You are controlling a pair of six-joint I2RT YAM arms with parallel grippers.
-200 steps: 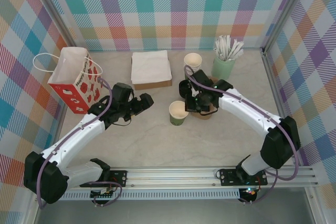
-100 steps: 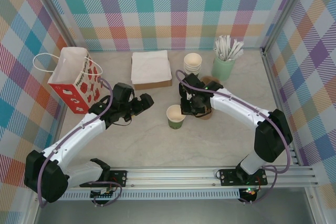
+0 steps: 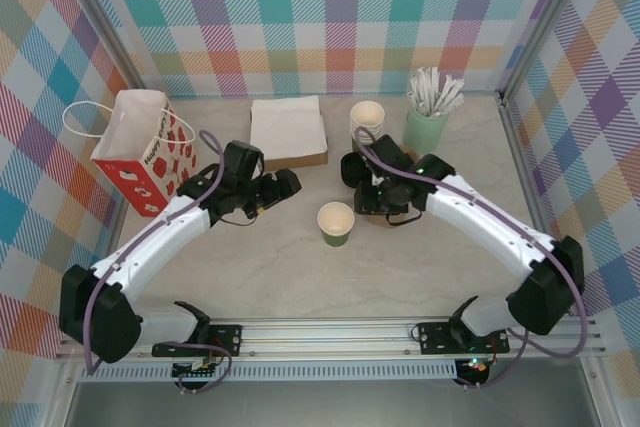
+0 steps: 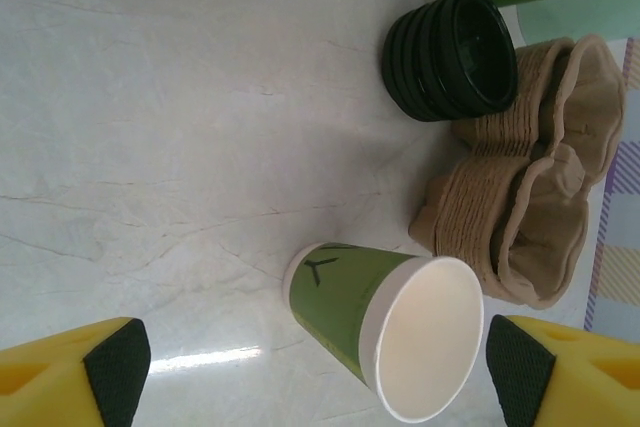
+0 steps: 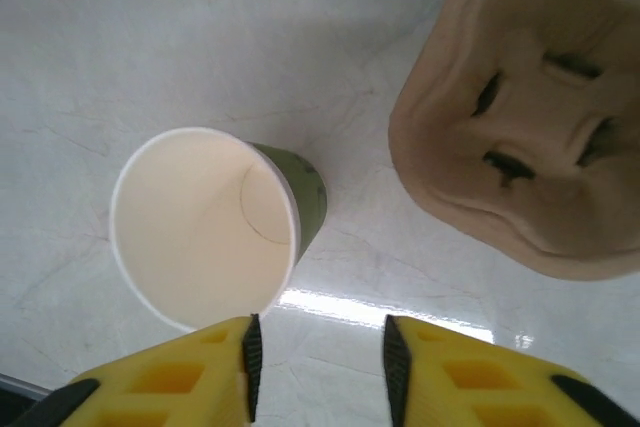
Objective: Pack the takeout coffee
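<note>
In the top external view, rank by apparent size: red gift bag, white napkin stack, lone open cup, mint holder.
1. red gift bag
2. white napkin stack
3. mint holder and lone open cup: without its sticks the holder looks about alike, so not ranked.

We see a pale, marble-patterned table (image 3: 420,277). Near its far left corner stands a red paper bag (image 3: 140,152) with white handles, mouth up. At the middle of the far edge, a stack of white napkins (image 3: 287,127) sits on a brown cardboard base. To its right are a stack of green cups (image 3: 367,119) and a mint holder (image 3: 425,129) of white sticks. Just nearer, a stack of black lids (image 3: 352,169) stands beside a pile of brown pulp cup carriers (image 4: 520,217). A lone green paper cup (image 3: 336,223), lidless and upright, stands toward the table's middle, apart from the carriers.
</note>
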